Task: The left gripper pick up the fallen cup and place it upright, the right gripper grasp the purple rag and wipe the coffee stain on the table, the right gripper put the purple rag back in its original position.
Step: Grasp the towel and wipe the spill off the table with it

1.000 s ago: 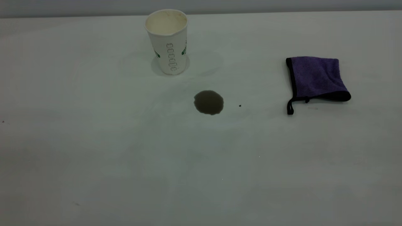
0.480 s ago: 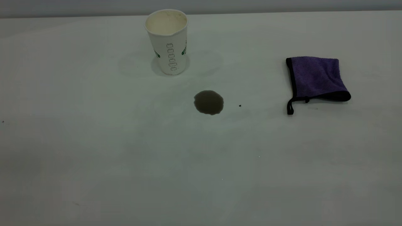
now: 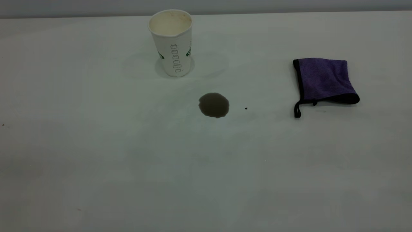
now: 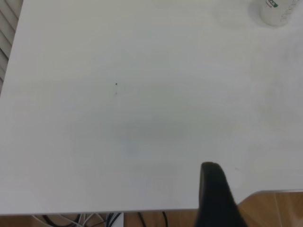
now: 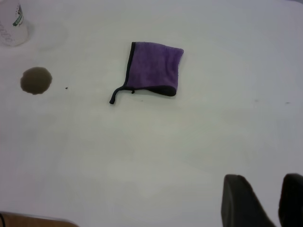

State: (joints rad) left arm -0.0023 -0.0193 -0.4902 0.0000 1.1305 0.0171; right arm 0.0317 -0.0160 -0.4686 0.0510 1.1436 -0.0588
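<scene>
The white paper cup (image 3: 171,42) stands upright at the back of the table (image 3: 128,154), its cream inside showing. The dark brown coffee stain (image 3: 213,105) lies in front of it, slightly to the right. The purple rag (image 3: 325,80) lies flat at the right, its black loop towards the front. No gripper shows in the exterior view. In the right wrist view my right gripper (image 5: 267,189) is open and empty, well short of the rag (image 5: 155,68). My left gripper (image 4: 213,189) is at the table's near edge, far from the cup (image 4: 274,12).
A tiny black speck (image 3: 246,108) lies just right of the stain. The table's edge and the wooden floor (image 4: 274,210) show under the left gripper. Cables (image 4: 94,220) hang below that edge.
</scene>
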